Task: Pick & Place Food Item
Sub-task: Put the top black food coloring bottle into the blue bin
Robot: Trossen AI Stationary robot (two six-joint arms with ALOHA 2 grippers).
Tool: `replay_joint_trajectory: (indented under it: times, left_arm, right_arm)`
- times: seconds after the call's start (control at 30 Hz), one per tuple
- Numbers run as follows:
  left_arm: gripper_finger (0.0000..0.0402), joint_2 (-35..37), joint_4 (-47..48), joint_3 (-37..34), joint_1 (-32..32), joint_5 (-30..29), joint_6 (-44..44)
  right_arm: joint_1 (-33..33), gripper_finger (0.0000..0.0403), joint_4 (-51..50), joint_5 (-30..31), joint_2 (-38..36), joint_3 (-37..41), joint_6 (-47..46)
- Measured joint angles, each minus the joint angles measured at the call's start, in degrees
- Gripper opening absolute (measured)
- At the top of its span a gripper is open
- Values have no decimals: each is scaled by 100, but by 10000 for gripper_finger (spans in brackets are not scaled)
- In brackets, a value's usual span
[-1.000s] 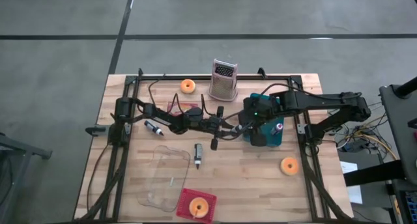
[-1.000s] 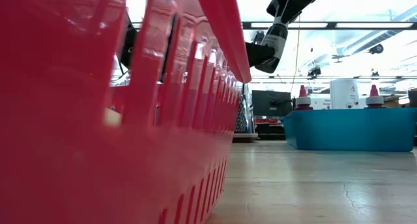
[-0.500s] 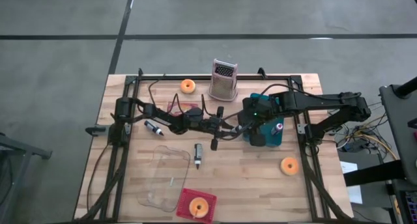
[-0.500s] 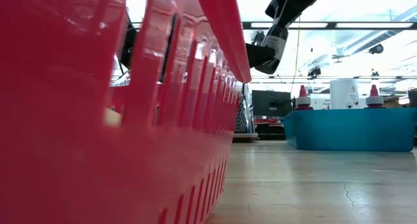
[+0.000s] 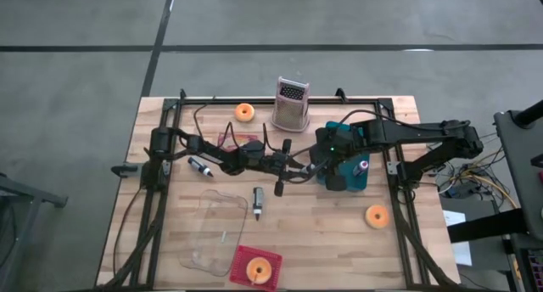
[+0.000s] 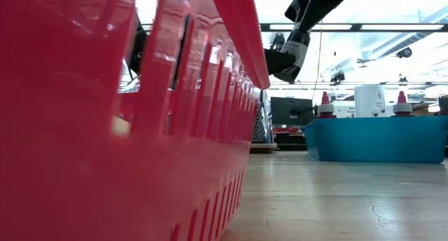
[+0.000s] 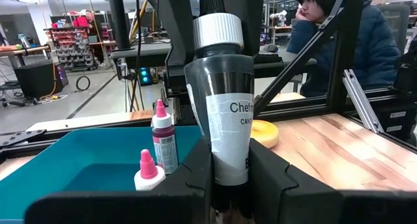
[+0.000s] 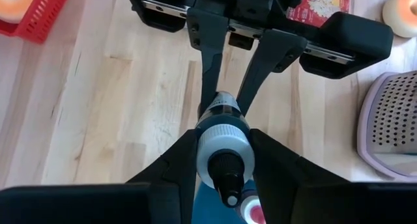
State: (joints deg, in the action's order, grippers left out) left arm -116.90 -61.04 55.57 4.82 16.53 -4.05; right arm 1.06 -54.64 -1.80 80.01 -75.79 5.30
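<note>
Both jaws clamping one bottle (image 7: 220,113), over teal bin (image 7: 98,162)

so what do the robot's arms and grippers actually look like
Both arms are dark, near-black, jointed links with black cables looping along them. The left gripper has two slim, tapering dark fingers fixed to a wide black crossbar with a metal rail. The right gripper shows broad, wedge-shaped matte black fingers. A small green light glows on the right arm near its wrist.

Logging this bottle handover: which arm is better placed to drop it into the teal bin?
Right. Its claw already flanks the bottle cap, directly above the teal bin, while the left claw holds the bottle's base.
</note>
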Motion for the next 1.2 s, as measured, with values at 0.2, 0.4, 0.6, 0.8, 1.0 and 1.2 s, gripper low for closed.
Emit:
replay_joint_trajectory:
  times: [0.2, 0.4, 0.6, 0.8, 1.0, 1.2]
  left_arm:
    - [62, 0, -14, 0, 2, 0, -1]
    - [62, 0, -19, 0, 2, 0, -9]
    - [61, 0, -24, 0, 2, 10, -20]
    - [95, 57, 63, -23, 2, 92, -21]
    - [240, 421, 119, -122, -2, 290, 22]
    - [319, 935, 887, -254, 4, 591, -42]
  right_arm:
    - [0, 108, -1, -2, 0, 4, 72]
    - [0, 108, -1, -7, 0, 4, 91]
    - [0, 108, 3, -16, 0, 7, 109]
    - [3, 108, 15, -23, 7, 9, 110]
    - [11, 108, -44, -41, 31, 42, 159]
    - [9, 108, -157, 27, 21, 52, 133]
